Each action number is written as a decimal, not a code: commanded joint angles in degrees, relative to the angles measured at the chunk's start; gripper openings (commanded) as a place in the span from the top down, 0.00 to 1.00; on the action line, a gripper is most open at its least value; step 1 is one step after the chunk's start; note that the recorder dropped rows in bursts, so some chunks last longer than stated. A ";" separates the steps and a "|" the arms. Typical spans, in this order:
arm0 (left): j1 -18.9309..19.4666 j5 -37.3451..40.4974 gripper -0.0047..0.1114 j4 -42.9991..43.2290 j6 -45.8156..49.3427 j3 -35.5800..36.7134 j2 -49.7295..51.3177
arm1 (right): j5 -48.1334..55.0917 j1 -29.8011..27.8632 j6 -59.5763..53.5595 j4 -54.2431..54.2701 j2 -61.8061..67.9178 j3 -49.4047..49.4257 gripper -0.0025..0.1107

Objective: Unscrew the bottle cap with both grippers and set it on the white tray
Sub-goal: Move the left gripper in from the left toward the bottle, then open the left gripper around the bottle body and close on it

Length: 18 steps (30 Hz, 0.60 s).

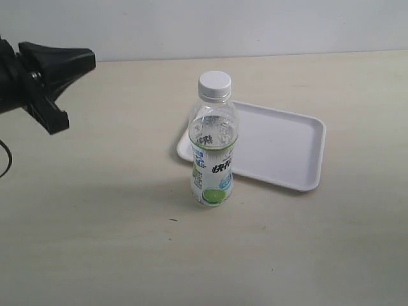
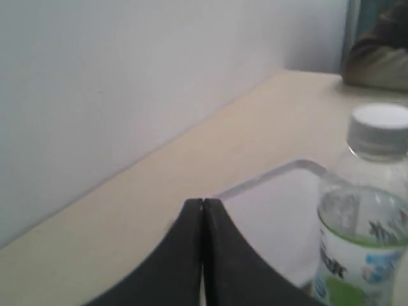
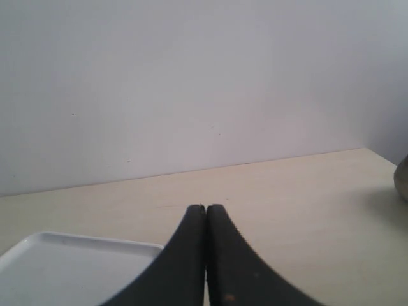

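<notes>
The clear bottle point(image 1: 213, 153) with its white-and-green label stands upright mid-table, and the white ribbed cap point(image 1: 214, 85) sits on its neck. Just behind it and to the right lies the white tray point(image 1: 280, 143), with nothing on it. My left gripper point(image 1: 89, 60) hovers at the far left, well away from the bottle, jaws pressed together and holding nothing. Its wrist view shows the shut gripper point(image 2: 203, 203), the bottle point(image 2: 364, 239) and the cap point(image 2: 380, 129) off to one side. The right gripper point(image 3: 205, 208) is shut and bare, with a tray corner point(image 3: 64, 268) beside it. It is outside the exterior view.
A pale wooden tabletop point(image 1: 95, 223) runs back to a white wall point(image 1: 255, 25). A dark rounded object point(image 3: 401, 178) sits at the edge of the right wrist view. A dark shape point(image 2: 379, 57) sits past the table's far end in the left wrist view.
</notes>
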 commanded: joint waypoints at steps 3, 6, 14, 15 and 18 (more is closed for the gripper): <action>0.14 0.57 0.96 19.32 -0.46 0.29 4.01 | -0.10 0.19 -0.03 -0.08 -0.36 0.24 0.98; 0.14 -1.47 0.96 23.40 -0.46 0.29 6.77 | -0.10 0.19 -0.03 -0.08 -0.36 0.24 0.98; 0.04 -10.09 0.82 13.88 8.59 0.29 22.64 | -0.10 0.19 -0.03 -0.08 -0.36 0.24 0.98; 0.04 -11.70 0.70 11.30 12.06 0.29 25.39 | -0.10 0.19 -0.03 -0.08 -0.36 0.24 0.98; -0.40 -17.66 0.48 7.68 17.74 0.29 30.16 | -0.10 0.19 -0.03 -0.08 -0.36 0.24 0.98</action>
